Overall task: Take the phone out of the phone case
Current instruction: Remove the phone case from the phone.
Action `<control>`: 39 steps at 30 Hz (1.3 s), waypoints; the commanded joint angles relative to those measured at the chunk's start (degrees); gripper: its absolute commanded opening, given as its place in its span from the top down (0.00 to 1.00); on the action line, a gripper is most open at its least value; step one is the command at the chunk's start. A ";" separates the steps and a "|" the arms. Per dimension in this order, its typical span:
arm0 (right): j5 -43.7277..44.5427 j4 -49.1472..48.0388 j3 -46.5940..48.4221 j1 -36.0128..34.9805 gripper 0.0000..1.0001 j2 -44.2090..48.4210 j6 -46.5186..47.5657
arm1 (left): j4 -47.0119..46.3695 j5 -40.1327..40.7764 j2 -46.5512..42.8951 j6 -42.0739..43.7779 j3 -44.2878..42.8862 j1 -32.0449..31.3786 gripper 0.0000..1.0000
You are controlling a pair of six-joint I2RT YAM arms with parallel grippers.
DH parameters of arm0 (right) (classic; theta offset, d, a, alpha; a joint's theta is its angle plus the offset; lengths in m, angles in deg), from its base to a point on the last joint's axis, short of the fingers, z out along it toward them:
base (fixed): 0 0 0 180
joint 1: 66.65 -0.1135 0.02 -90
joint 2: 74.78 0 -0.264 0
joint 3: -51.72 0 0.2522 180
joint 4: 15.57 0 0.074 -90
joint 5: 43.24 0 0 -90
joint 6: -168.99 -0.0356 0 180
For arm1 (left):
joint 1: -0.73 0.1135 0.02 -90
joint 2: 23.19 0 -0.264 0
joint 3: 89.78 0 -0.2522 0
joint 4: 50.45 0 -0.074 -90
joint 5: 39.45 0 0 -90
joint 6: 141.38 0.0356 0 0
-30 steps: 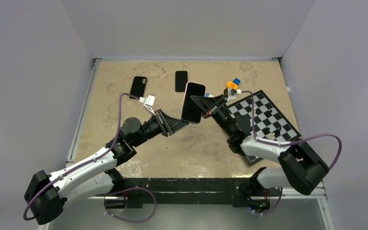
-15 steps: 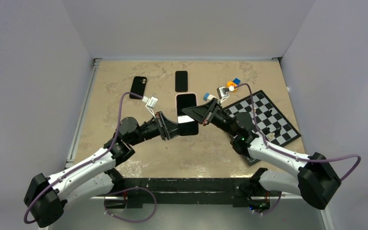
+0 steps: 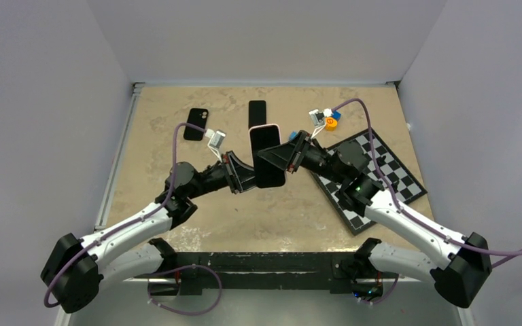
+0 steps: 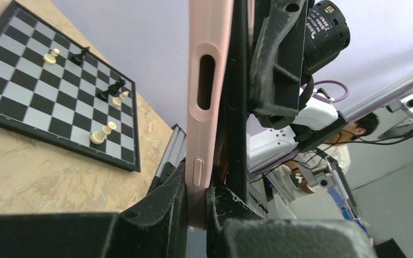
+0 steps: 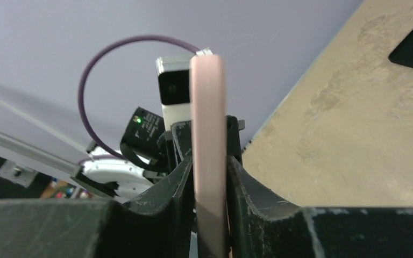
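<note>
**Top external view: cased phone held in mid-air by the left gripper as the right one opens**

Top external: the phone (image 3: 266, 157) is held above the table (image 3: 177, 224), screen towards the camera, between the two arms. The left gripper (image 3: 246, 178) is clamped on its near-left edge, and the right gripper (image 3: 287, 155) is opening around its right edge.

Left wrist: the pink phone case (image 4: 207, 97) is seen edge-on, with a side button and a slot cut-out. It is nipped between the closed left fingers together with the dark slab of the phone. A thin gap seems to run between slab and case, though this cannot be settled from so narrow an angle.

Right wrist: the rounded rim of the case is between the right fingers, which are opening.

The phone is judged stiff, smooth-faced, fairly heavy and breakable if dropped. The case is judged light, with a soft, bendable rim. The case is best taken by its lip near a corner and peeled back, while the phone is held across its flat faces rather than its slick edges.
</note>
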 commanded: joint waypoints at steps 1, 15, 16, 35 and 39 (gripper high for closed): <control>-12.08 10.57 4.12 -4.46 0.64 1.92 4.14 | -10.80 5.69 4.16 -5.65 0.98 1.98 1.00; 2.75 37.29 10.87 -4.28 0.12 9.91 10.47 | -10.83 7.57 2.30 -4.74 1.61 3.77 1.00; 3.70 39.08 11.14 -4.28 0.12 10.79 10.12 | -10.36 8.29 1.82 -4.62 1.51 3.91 1.00; 2.75 24.27 2.11 -3.80 0.34 13.97 -5.56 | -11.73 11.72 1.55 -6.54 1.09 4.25 1.00; 1.35 18.64 -0.96 -1.80 0.39 12.30 -9.97 | -15.01 11.64 1.88 -8.02 2.52 4.26 1.00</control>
